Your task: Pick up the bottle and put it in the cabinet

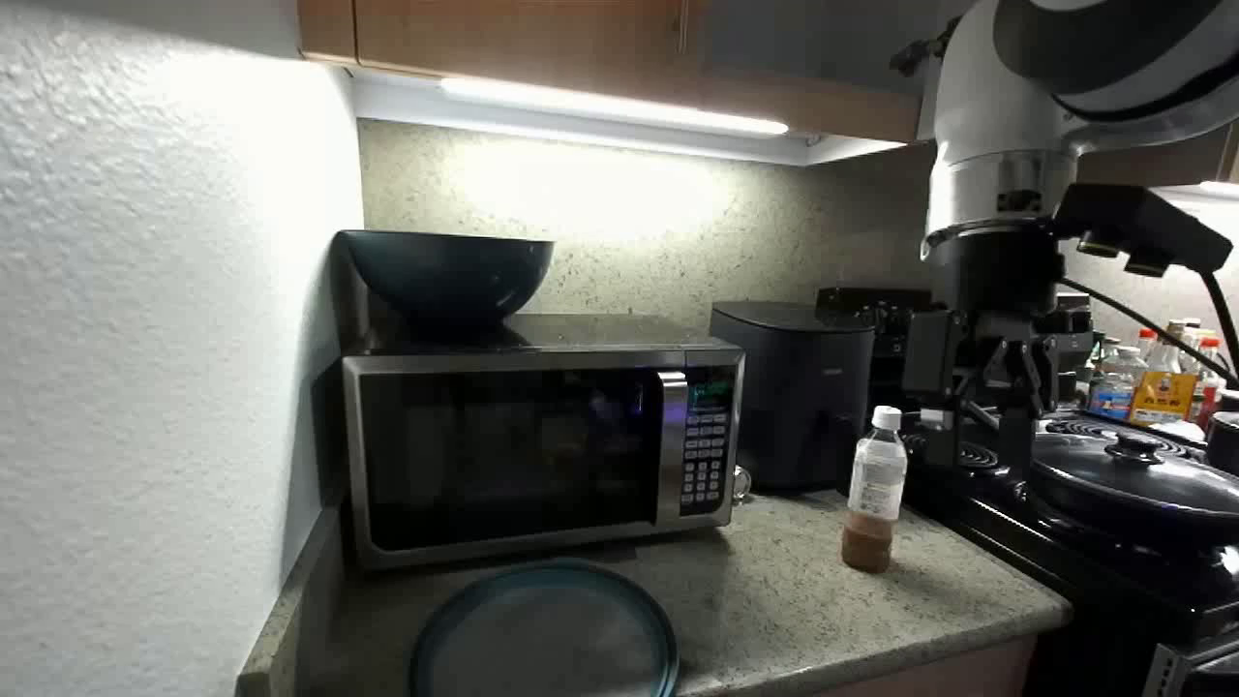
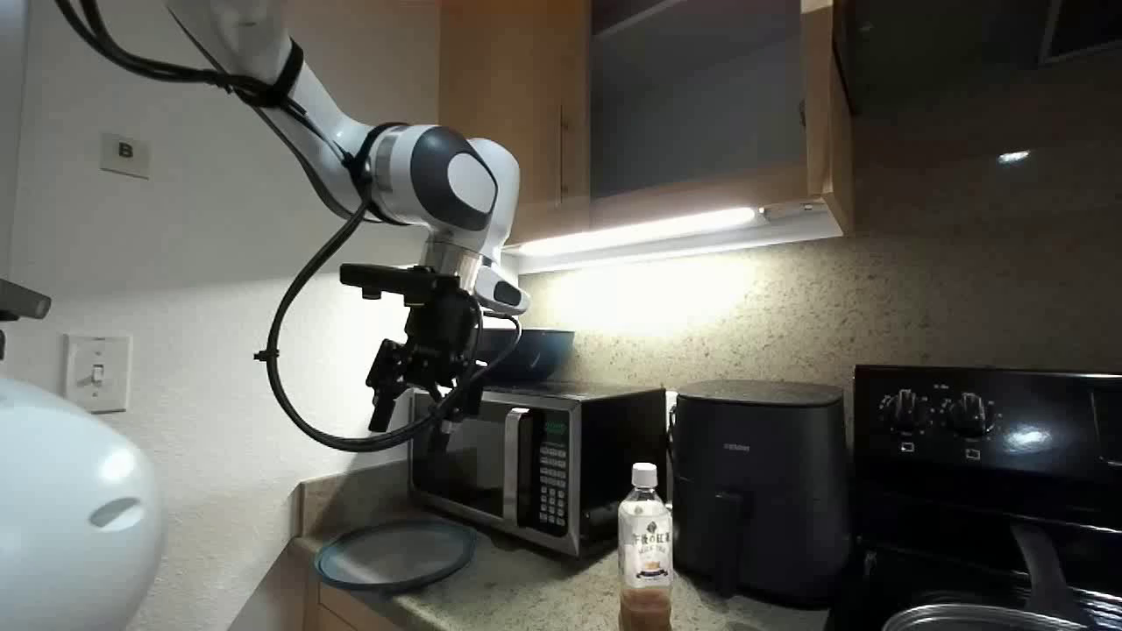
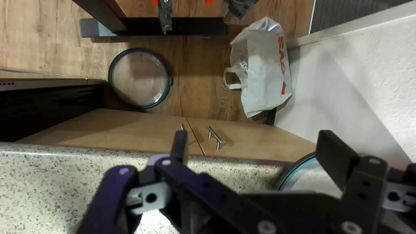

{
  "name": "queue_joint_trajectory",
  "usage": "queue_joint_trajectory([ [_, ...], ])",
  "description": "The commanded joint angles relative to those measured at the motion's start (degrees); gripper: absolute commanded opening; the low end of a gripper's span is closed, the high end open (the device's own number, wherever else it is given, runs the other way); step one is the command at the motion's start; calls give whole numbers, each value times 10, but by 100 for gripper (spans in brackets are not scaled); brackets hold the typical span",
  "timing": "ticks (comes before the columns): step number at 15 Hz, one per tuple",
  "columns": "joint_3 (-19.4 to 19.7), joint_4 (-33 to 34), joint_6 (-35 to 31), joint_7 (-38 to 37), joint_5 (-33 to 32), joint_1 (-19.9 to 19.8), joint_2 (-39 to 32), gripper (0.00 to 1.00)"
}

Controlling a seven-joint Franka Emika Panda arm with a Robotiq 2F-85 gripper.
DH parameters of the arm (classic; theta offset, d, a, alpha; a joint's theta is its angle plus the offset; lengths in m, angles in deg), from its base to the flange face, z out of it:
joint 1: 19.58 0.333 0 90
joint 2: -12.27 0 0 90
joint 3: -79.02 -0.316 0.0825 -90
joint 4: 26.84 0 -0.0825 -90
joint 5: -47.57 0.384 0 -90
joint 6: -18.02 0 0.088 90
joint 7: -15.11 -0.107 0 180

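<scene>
Squarely upright: bottle [image 1: 874,489] near the side edge of the counter [image 1: 774,581]

The bottle stands with its long axis vertical and its white cap [image 1: 887,417] pointing straight up in both exterior views. Its printed label [image 2: 647,545] faces the camera in an exterior view; brown liquid [image 1: 868,542] fills the bottom. It stands near the counter edge beside the stove [image 2: 1052,434], set back from the rounded front corner there. The air fryer [image 2: 761,491] is near, behind it, and the microwave [image 1: 523,465] stands farther along towards the side wall [image 1: 174,339].

For open room, bare counter runs between the bottle and a round blue-rimmed disc [image 1: 547,639], which lies before the microwave, near the corner by the side wall, and reaches the front edge. Overhead, the cabinet [image 2: 517,105] has one bay open, its inside showing.

The gripper [image 3: 256,152] hangs with its fingers [image 3: 334,159] pointing down and spread wide, apart from the bottle. In the wrist view the counter's front edge passes between them, with floor [image 3: 201,81] beyond.
</scene>
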Motion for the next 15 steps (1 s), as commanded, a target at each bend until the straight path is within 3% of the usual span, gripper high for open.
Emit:
queue_joint_trajectory([
  [1,-6,1,1,3,2,-7,0,100],
  [9,-3,-5,-8,21,-10,-8,-4,100],
  [15,15,-16,-9,83,-134,-37,-39,100],
])
